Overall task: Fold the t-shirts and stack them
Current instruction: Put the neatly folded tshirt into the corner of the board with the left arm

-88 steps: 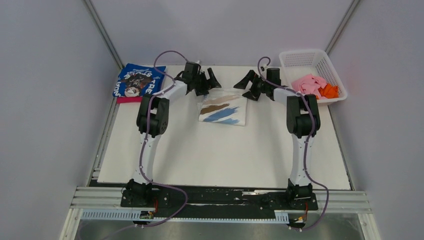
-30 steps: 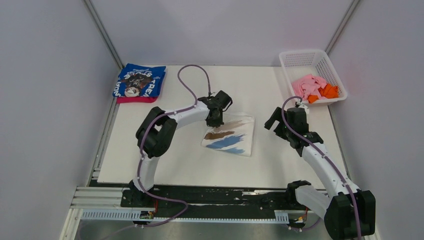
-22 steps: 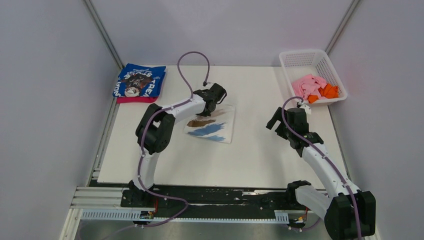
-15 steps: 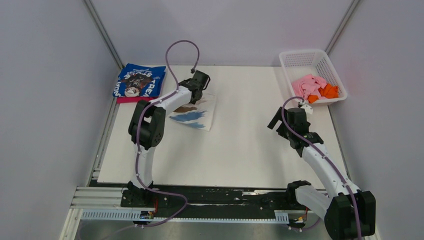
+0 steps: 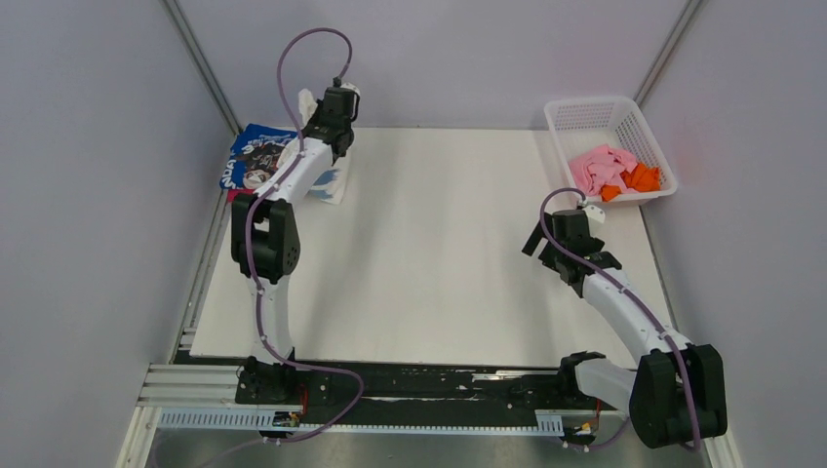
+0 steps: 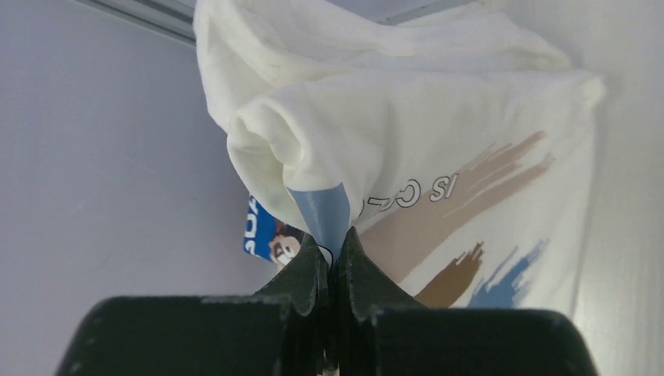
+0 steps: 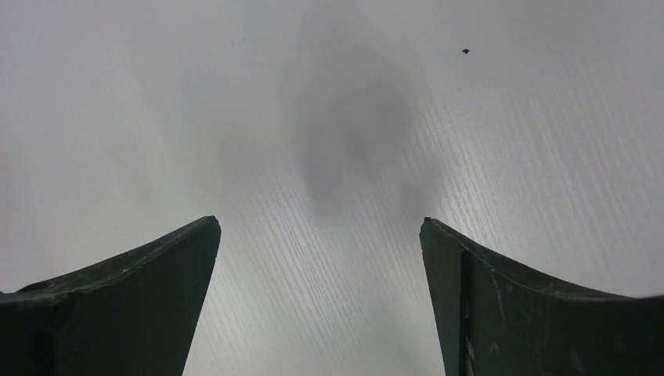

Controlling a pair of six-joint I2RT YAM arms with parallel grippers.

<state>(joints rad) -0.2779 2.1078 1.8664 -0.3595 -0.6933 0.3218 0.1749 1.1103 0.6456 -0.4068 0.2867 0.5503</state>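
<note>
My left gripper point(image 5: 330, 144) is shut on a fold of the white t-shirt point(image 5: 332, 183) with blue and tan streaks, held up at the far left corner of the table. In the left wrist view the cloth point(image 6: 438, 125) bunches and hangs off the closed gripper point(image 6: 329, 235). Just beyond it lies the folded blue t-shirt point(image 5: 255, 156), and a corner of it point(image 6: 262, 227) peeks out below the white cloth. My right gripper point(image 5: 546, 244) hovers open over bare table at the right, and nothing lies between its tips in the wrist view point(image 7: 321, 223).
A white lattice basket point(image 5: 605, 105) stands at the far right corner holding a pink t-shirt point(image 5: 597, 166) and an orange one point(image 5: 642, 177). The side wall stands close to the left of the blue t-shirt.
My left gripper has carried the white t-shirt from the table's middle to the far left and lifted it beside the blue one. The right arm has swung out to the right.
</note>
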